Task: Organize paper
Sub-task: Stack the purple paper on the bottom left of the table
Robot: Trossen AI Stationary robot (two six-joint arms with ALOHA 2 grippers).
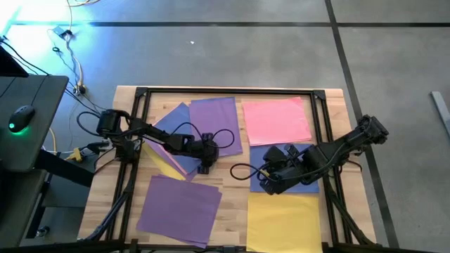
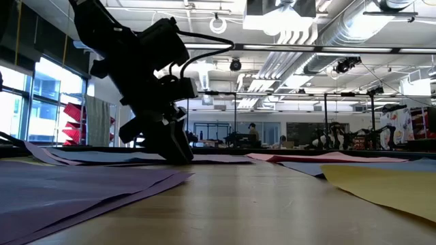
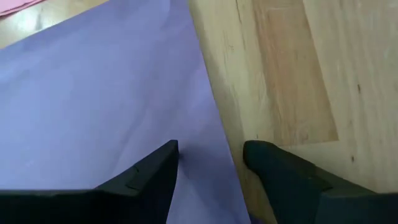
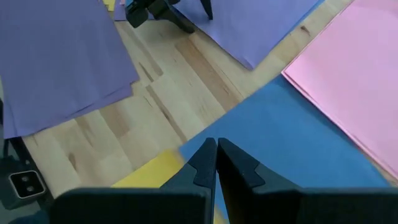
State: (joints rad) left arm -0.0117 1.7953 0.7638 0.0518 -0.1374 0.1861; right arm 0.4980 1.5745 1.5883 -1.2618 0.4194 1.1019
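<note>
Coloured paper lies flat on the wooden table: a purple sheet overlapping a bluish one and a yellow one, a purple stack, a pink sheet, a blue sheet and a yellow sheet. My left gripper is open and low at the purple sheet's near edge. One finger is over the paper, the other over bare wood. My right gripper is shut with nothing in it, raised above the blue sheet. My left gripper slants down at the purple sheet's near edge, which runs between its open fingers. In the low view its fingertips reach table height. Whether they touch the paper or the wood I cannot tell.
A black frame runs around the tabletop, with the arm bases at its left and right sides. Bare wood shows between the purple stack and the yellow sheet. Cables trail behind both arms.
</note>
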